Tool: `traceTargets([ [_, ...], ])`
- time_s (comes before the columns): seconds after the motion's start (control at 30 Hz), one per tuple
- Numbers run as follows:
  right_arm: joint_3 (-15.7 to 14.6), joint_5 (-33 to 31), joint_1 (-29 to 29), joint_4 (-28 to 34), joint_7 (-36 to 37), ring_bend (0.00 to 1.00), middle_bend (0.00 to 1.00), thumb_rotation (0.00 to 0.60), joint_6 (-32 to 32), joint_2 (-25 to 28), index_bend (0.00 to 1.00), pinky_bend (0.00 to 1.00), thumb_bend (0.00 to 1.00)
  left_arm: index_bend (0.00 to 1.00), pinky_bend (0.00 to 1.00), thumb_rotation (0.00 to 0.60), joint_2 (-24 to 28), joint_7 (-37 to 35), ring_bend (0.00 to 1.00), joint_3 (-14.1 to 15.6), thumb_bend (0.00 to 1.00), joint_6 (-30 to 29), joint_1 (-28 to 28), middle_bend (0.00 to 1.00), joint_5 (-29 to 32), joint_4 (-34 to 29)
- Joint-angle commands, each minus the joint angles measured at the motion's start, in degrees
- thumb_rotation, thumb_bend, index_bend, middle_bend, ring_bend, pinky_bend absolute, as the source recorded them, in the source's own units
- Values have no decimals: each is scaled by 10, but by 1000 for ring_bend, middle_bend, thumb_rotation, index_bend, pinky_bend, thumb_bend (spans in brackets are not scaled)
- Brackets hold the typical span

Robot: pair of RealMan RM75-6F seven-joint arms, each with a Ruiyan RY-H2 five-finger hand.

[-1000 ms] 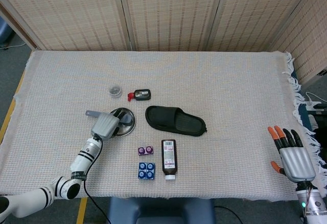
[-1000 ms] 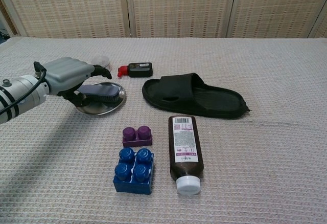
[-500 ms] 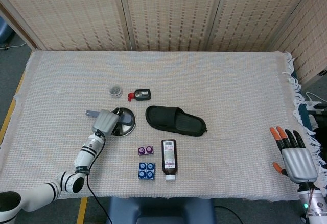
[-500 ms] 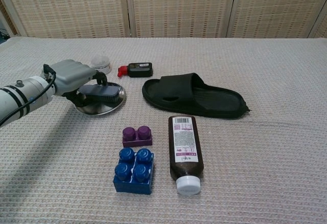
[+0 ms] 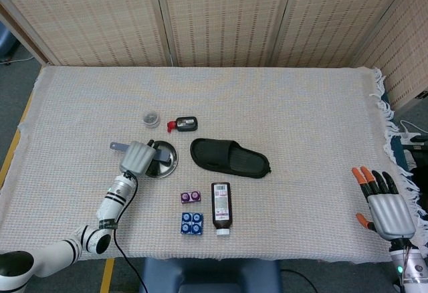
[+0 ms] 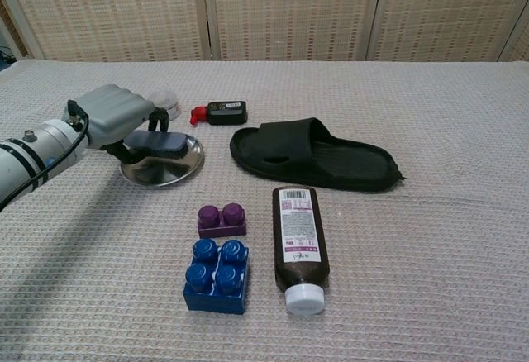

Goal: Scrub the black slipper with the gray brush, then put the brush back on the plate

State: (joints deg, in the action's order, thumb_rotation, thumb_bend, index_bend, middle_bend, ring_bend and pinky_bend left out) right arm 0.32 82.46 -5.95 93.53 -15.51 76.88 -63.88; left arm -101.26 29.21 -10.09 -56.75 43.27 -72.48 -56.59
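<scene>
Blue and purple blocks (image 6: 216, 274) and a brown bottle (image 6: 298, 246) sit nearest. Further back, the left hand (image 6: 116, 118) wraps its fingers around the gray brush (image 6: 156, 141), lifted just above the plate (image 6: 183, 168) for carrying. Beside it lies the black slipper (image 6: 314, 155), waiting. The right hand (image 5: 386, 207) rests far off, fingers spread, holding nothing.

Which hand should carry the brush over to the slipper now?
Left. The left hand already grips the gray brush over the plate, near the black slipper. The right hand hangs open at the table's right edge.
</scene>
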Motion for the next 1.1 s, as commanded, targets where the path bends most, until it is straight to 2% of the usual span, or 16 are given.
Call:
traceTargets([
  [0.03, 1, 1, -9, -7, 4, 0, 0, 600, -14, -8, 0, 0, 122, 472, 950, 600, 16, 11, 749, 0, 438, -10, -1, 473, -3, -33],
  [0.2, 25, -2, -67, -29, 9, 0, 0, 600, -82, -24, 0, 0, 128, 472, 950, 600, 52, 50, 748, -18, 438, -26, 0, 473, 14, -113],
  [0.4, 65, -50, -160, -50, 15, 0, 0, 600, -209, -49, 0, 0, 336, 466, 949, 600, 74, 108, 749, -29, 438, -40, 2, 470, 40, -190],
  [0.53, 74, -70, -222, -80, 8, 0, 0, 600, -291, -86, 0, 0, 438, 464, 949, 600, 89, 139, 749, -38, 438, -43, 6, 466, 66, -229],
  [0.63, 77, -79, -255, -99, 4, 0, 0, 600, -327, -114, 0, 0, 518, 462, 953, 600, 96, 150, 749, -44, 436, -46, 10, 462, 80, -249],
  [0.7, 77, -84, -271, -108, 4, 0, 0, 600, -345, -129, 0, 0, 547, 460, 954, 600, 98, 157, 749, -47, 436, -47, 13, 462, 89, -256],
  [1.1, 65, -109, -339, -184, -4, 0, 0, 600, -402, -223, 0, 0, 567, 455, 955, 600, 70, 192, 749, -56, 437, -35, 55, 459, 145, -283],
])
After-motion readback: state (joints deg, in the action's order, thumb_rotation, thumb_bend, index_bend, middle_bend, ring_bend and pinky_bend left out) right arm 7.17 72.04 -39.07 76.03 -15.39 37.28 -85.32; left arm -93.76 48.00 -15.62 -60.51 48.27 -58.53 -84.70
